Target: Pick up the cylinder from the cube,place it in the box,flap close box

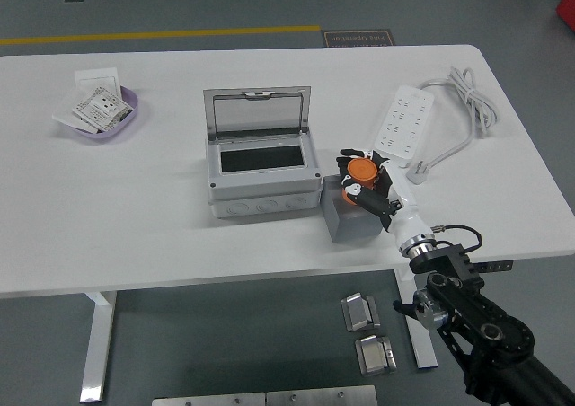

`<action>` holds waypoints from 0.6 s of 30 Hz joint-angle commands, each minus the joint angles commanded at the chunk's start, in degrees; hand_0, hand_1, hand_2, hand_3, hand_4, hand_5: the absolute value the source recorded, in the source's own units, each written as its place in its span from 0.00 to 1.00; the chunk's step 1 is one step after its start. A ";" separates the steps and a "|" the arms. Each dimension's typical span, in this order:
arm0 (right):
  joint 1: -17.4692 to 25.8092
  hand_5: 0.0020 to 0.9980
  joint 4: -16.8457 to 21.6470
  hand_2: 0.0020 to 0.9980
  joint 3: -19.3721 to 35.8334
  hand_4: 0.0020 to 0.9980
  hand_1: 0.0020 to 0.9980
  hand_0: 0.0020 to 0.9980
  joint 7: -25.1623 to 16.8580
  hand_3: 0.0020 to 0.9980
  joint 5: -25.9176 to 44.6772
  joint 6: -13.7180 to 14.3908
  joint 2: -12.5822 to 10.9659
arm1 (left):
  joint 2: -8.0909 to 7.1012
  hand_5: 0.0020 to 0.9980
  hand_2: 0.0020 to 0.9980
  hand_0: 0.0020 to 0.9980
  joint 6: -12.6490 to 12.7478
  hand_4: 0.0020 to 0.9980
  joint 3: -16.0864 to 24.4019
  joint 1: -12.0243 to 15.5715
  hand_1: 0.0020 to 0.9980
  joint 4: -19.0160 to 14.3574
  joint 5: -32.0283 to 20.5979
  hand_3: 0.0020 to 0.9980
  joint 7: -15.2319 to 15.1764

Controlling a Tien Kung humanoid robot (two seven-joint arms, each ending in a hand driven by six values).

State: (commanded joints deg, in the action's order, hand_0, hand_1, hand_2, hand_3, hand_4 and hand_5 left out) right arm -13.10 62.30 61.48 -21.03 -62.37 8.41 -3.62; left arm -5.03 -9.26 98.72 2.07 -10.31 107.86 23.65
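Matt grey plastic box (262,177), smooth orange plastic cylinder (362,171), matt cube (353,218).

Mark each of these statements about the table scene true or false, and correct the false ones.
1. The right hand is closed around the orange cylinder. True.
2. The lid of the grey box is shut. False: the lid stands open, tilted back at the far side.
3. The grey cube sits to the right of the box, close to its side. True.
4. The purple bowl is at the right end of the table. False: it is near the far left corner, holding white packets.
5. The white power strip lies inside the box. False: it lies on the table, right of the box.
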 joint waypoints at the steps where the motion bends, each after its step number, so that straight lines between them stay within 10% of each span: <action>1: -0.06 0.00 0.15 0.54 0.05 0.00 0.63 0.74 0.13 0.49 -0.45 0.18 -0.06 | 0.00 0.59 0.83 0.78 0.06 0.87 -0.03 0.00 0.82 0.00 -0.02 0.93 -0.11; 18: -1.64 0.00 2.21 0.53 1.19 0.00 0.60 0.73 1.18 0.41 -5.25 1.58 -1.38 | -0.03 0.60 0.81 0.77 0.84 0.87 0.13 -0.01 0.80 0.00 0.20 0.91 -1.54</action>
State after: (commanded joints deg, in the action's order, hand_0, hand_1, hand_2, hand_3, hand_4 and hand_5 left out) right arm -14.74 64.52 62.68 -19.84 -67.62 9.99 -5.00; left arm -5.06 -8.41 98.85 2.06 -10.31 108.06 22.10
